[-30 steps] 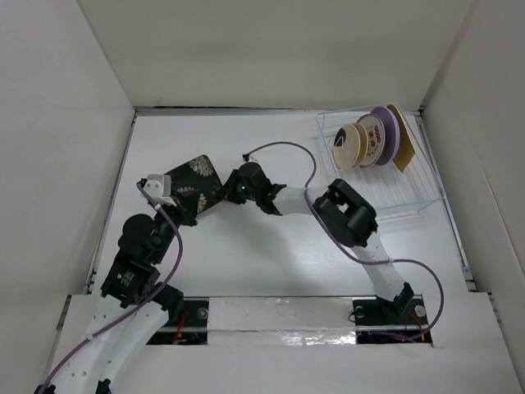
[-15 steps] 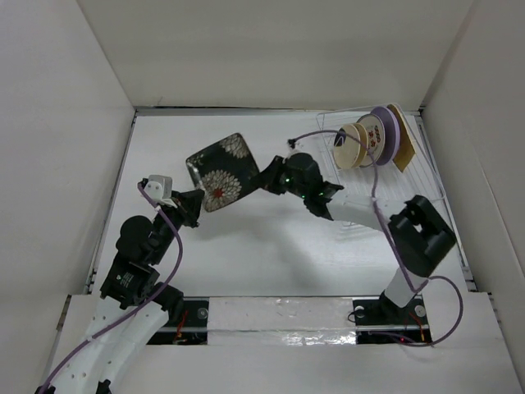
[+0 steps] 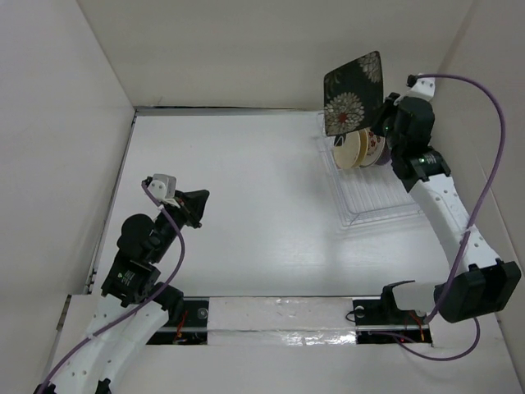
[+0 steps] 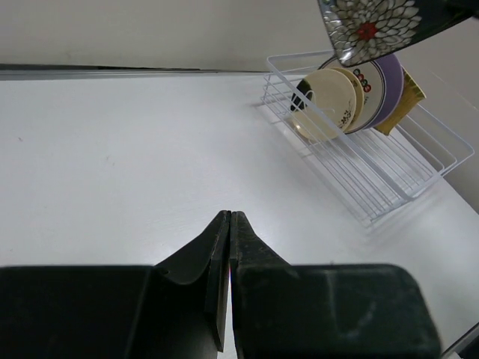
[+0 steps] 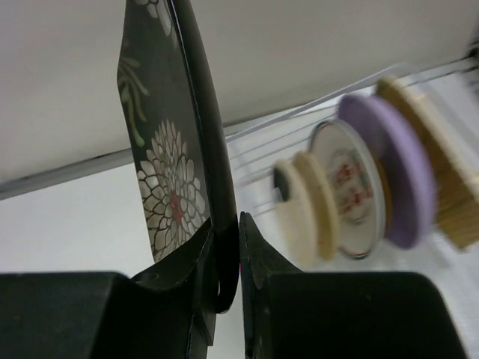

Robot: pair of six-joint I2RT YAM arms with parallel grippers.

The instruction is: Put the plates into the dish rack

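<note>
Loading step: right gripper [image 5: 227, 224] pinches black plate [image 3: 353, 92] by edge, upright, over rack [image 3: 385, 201]; left gripper [image 4: 229, 218] closed, empty. Next, likely: lower into free slot beside racked plates [image 4: 352, 93]

surface: white table [image 3: 271, 238] | surround: white walls [image 3: 271, 49] | near edge: shiny tape strip [image 3: 279, 312]

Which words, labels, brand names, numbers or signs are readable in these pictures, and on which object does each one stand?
None can be read.
The red and dark marks on the white-rimmed round plate in the dish rack are too blurred to tell whether they are writing or pattern.
The black square plate shows only flowers.
</note>
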